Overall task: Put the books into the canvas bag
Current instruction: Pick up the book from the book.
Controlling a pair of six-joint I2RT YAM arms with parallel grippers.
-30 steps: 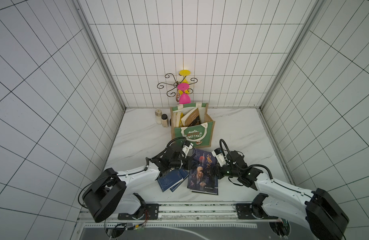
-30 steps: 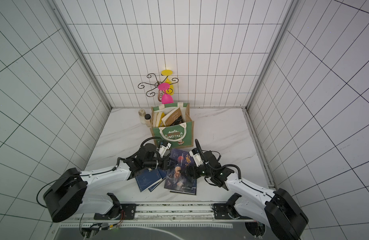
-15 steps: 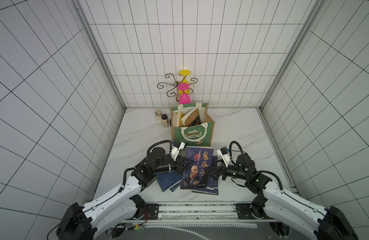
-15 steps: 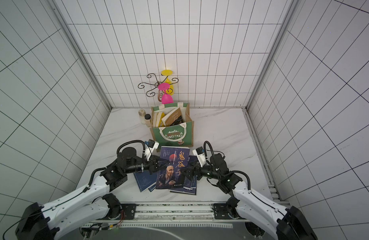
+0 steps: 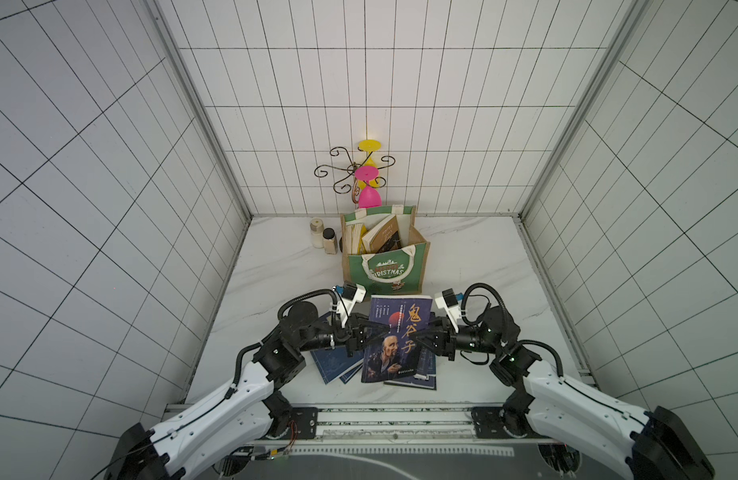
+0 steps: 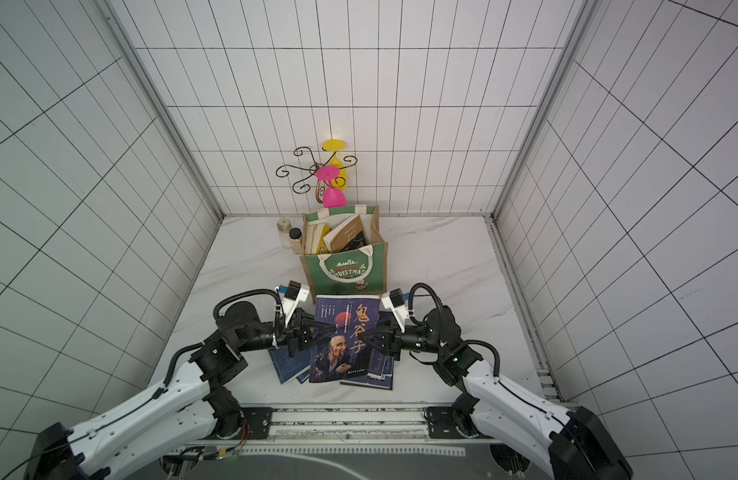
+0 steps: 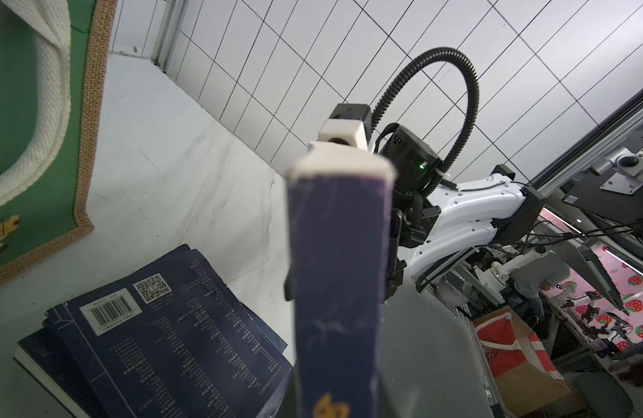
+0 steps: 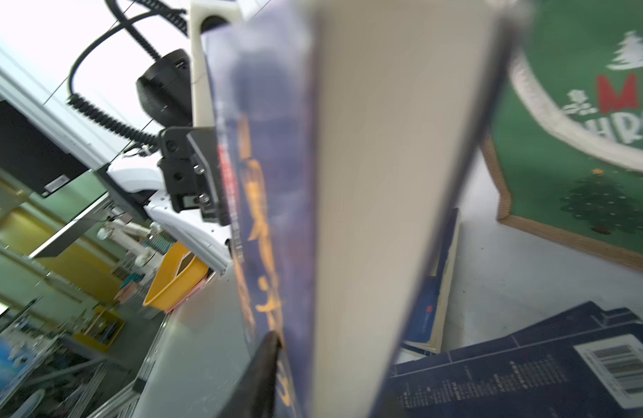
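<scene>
In both top views you see the illustrated book (image 5: 396, 338) held between the two arms above the navy books (image 5: 336, 365) that lie fanned on the marble worktop (image 5: 276, 266). Its cover faces you and carries the large orange characters 鬼谷子 beside a portrait of an old man. Your left claw (image 5: 377, 332) is pressed together on the book's left edge, and your right claw (image 5: 421, 337) is pinching the opposite edge. Just beyond the book the canvas bag (image 5: 384, 270) stands upright, its green front panel printed "CHRISTMAS" in white inside a white loop handle, with several books leaning inside it. Two small jars (image 5: 322, 237) stand beside the bag, and a scrolled wire stand (image 5: 350, 174) with a pink and a yellow goblet is behind it. In the left wrist view, the book's dark blue spine (image 7: 336, 289) fills the centre. The navy books (image 7: 175, 325) lie below, the topmost back cover showing a barcode label, a QR code and columns of small print too fine to read. In the right wrist view, the book's pale page edge (image 8: 385, 181) is blurred and very close, with orange characters on the cover beside it. The bag's panel (image 8: 584, 163) shows a red "M" above white "HRI" and a small Christmas tree.
</scene>
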